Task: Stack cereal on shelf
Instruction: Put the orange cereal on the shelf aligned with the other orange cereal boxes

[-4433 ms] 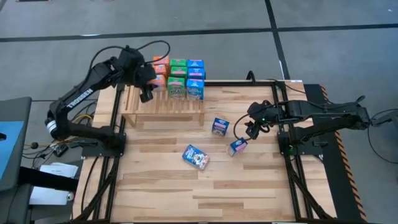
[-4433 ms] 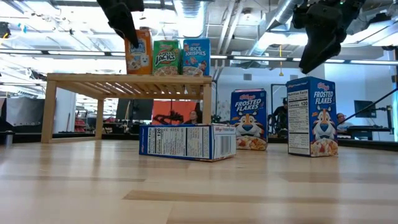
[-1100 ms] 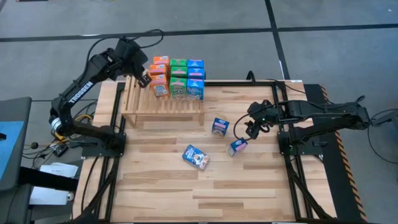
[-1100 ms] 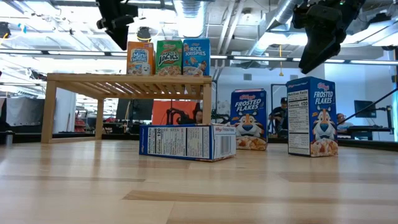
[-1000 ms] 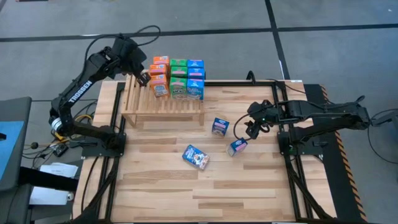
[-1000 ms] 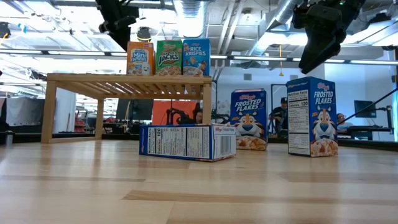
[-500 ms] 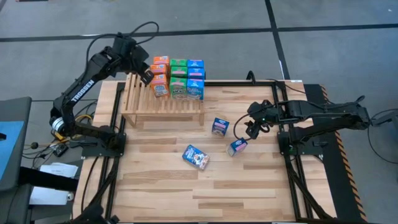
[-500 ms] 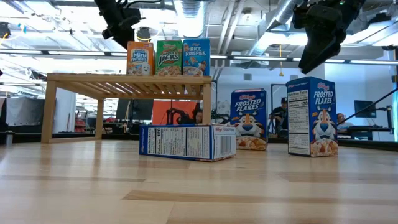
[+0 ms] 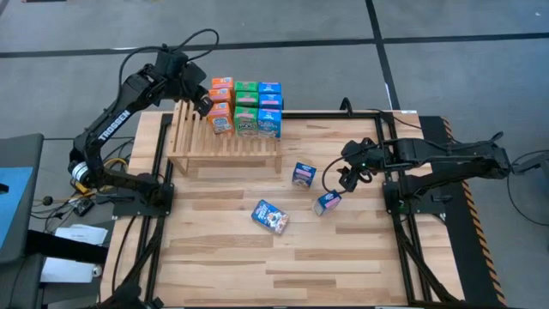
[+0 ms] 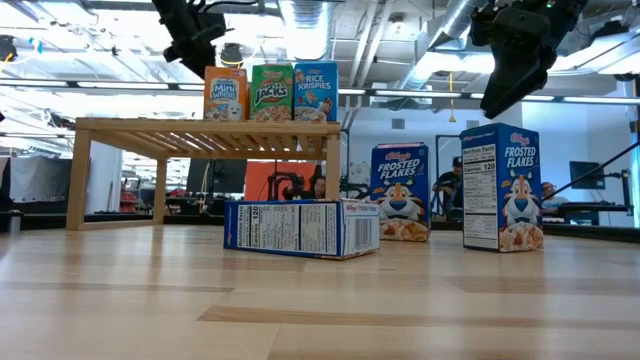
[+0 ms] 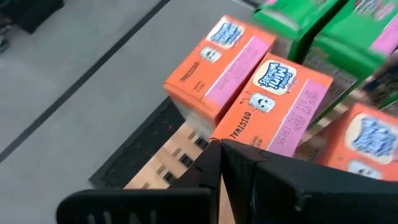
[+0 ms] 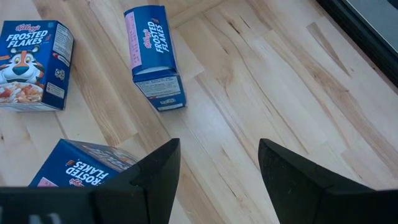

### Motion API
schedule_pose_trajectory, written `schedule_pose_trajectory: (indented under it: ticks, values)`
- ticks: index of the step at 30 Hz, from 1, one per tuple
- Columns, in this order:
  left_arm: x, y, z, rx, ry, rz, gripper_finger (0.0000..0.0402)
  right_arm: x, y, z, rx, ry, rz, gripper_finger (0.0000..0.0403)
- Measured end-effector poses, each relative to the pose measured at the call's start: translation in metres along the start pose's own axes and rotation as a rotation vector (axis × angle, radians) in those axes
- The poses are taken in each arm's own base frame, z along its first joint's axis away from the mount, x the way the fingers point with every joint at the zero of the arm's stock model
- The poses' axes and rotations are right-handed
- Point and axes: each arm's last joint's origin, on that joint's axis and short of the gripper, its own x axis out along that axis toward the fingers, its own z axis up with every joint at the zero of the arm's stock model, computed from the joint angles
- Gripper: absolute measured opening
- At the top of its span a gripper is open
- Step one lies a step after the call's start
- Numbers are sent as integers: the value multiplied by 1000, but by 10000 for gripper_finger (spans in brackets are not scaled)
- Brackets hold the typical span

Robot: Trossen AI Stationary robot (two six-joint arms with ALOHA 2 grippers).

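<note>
- The low light-wood slatted shelf [image 9: 225, 142] stands on the plank tabletop [image 9: 343, 249] toward 11 o'clock in the high view, carrying small orange, green and blue cardboard cereal boxes [image 9: 246, 109] packed along its far edge.
- 3 blue Frosted Flakes boxes remain off the shelf: 1 upright [image 9: 303, 174] just right of centre, 1 upright [image 9: 328, 202] toward 3 o'clock of centre, and 1 lying flat [image 9: 270, 216] at the middle.
- The left tool [image 9: 204, 105] hovers at the 9 o'clock end of the boxes, beside the orange ones [image 11: 268, 93]; its fingers are pressed together and hold nothing.
- The right tool [image 9: 348, 178] hangs over the tabletop just 3 o'clock of the 2 upright boxes, fingers [image 12: 158, 171] spread fairly wide and empty.
- I judge these boxes light and stiff but thin-walled, so a hard pinch could dent them, and glossy print may slide.
- Best hold, to my eye: across the 2 narrow sides, near the middle; an upright one will tip if nudged high.
</note>
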Motion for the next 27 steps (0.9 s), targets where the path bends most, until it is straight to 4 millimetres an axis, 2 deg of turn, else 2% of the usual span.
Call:
schedule_pose_trajectory:
  ticks: [4,10,13,18,27]
  values:
    - [-13,1,-6,-14,26,63,0,0,0,0,0,0,0,240]
    - [-50,-1,-20,-116,27,27,0,0,0,0,-1,0,0,240]
    - [-59,-3,-26,-183,22,-9,0,0,0,0,-21,0,0,240]
    - [-46,-6,-27,-267,-73,-13,0,0,-1,0,-25,-9,-19,240]
    - [4,-12,-44,-297,-114,36,0,0,-1,0,-26,-9,-20,240]
